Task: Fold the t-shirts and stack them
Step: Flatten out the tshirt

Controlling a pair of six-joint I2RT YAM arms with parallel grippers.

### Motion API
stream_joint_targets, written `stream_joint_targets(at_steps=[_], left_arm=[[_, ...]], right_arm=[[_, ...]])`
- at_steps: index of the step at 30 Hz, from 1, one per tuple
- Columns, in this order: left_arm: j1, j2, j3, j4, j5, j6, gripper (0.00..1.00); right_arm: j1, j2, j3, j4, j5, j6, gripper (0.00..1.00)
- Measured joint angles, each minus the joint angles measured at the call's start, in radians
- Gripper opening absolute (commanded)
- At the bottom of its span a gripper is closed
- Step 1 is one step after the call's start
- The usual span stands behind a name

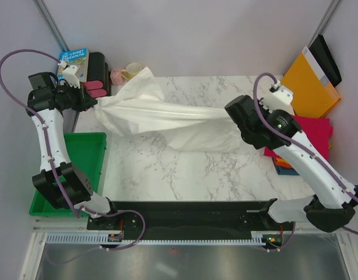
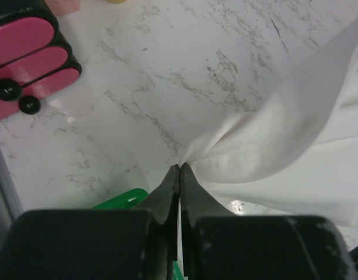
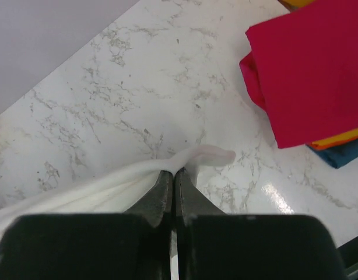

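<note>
Cloth of the white t-shirt [image 1: 155, 114] is stretched across the far half of the marbled surface [image 1: 185, 169], between the two arms. The left gripper [image 2: 180, 169] is clamped on a bunched edge at its left end; the right gripper [image 3: 173, 174] pinches the opposite end. Near the right arm lies a folded stack: crimson t-shirt [image 3: 319, 70] over orange t-shirt [image 3: 342, 139] and dark blue t-shirt [image 3: 345, 153].

Colours: white t-shirt [image 1: 158, 114]; crimson shirt [image 3: 313, 64]; orange shirt [image 3: 344, 139]; dark blue shirt [image 3: 349, 154]; grey-veined white tabletop [image 1: 185, 175]; green tray [image 1: 87, 163]; orange-yellow envelope [image 1: 310, 87].
</note>
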Motion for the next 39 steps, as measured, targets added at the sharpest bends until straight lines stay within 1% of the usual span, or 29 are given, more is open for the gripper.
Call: stream_joint_targets(at_steps=[2, 4, 6, 9, 15, 20, 22, 25, 27, 29, 30, 32, 34, 36, 38, 39], left_arm=[[0.012, -0.001, -0.016, -0.016, 0.022, -0.029, 0.02], [0.015, 0.0, -0.056, -0.026, 0.027, -0.04, 0.02], [0.016, 0.0, -0.091, -0.046, 0.027, -0.042, 0.02], [0.013, 0.014, -0.105, -0.072, 0.027, -0.042, 0.02], [-0.002, 0.098, -0.093, -0.069, 0.016, -0.046, 0.02], [-0.082, 0.147, -0.053, -0.068, -0.051, -0.046, 0.02], [-0.126, 0.159, 0.01, -0.068, -0.087, -0.049, 0.02], [-0.19, 0.211, 0.194, -0.063, -0.124, -0.077, 0.02], [-0.214, 0.269, 0.363, -0.068, -0.143, -0.109, 0.02], [-0.223, 0.36, 0.592, -0.065, -0.166, -0.153, 0.02], [-0.224, 0.378, 0.637, -0.059, -0.167, -0.162, 0.02], [-0.222, 0.435, 0.786, -0.072, -0.184, -0.194, 0.02], [-0.222, 0.443, 0.826, -0.071, -0.193, -0.207, 0.02], [-0.222, 0.428, 0.803, -0.061, -0.196, -0.211, 0.02], [-0.222, 0.396, 0.723, -0.064, -0.204, -0.211, 0.02], [-0.222, 0.377, 0.661, -0.059, -0.209, -0.211, 0.02]], right_arm=[[-0.023, 0.077, 0.118, 0.0, 0.027, -0.114, 0.0], [-0.031, 0.151, 0.173, 0.002, 0.043, -0.194, 0.0], [-0.039, 0.22, 0.189, 0.003, 0.047, -0.269, 0.0], [-0.056, 0.266, 0.168, 0.005, 0.04, -0.336, 0.0], [-0.101, 0.261, 0.057, 0.061, 0.01, -0.41, 0.0], [-0.156, 0.261, 0.04, 0.121, -0.009, -0.475, 0.0], [-0.178, 0.262, 0.059, 0.149, -0.014, -0.515, 0.0], [-0.232, 0.287, 0.166, 0.181, -0.029, -0.578, 0.0], [-0.273, 0.327, 0.28, 0.202, -0.04, -0.614, 0.0], [-0.316, 0.398, 0.443, 0.22, -0.059, -0.653, 0.0], [-0.332, 0.435, 0.527, 0.229, -0.066, -0.671, 0.0], [-0.35, 0.499, 0.669, 0.252, -0.082, -0.702, 0.0], [-0.351, 0.524, 0.728, 0.267, -0.093, -0.723, 0.0], [-0.348, 0.522, 0.715, 0.277, -0.101, -0.731, 0.0], [-0.345, 0.495, 0.631, 0.287, -0.108, -0.727, 0.0], [-0.345, 0.474, 0.558, 0.303, -0.116, -0.721, 0.0]])
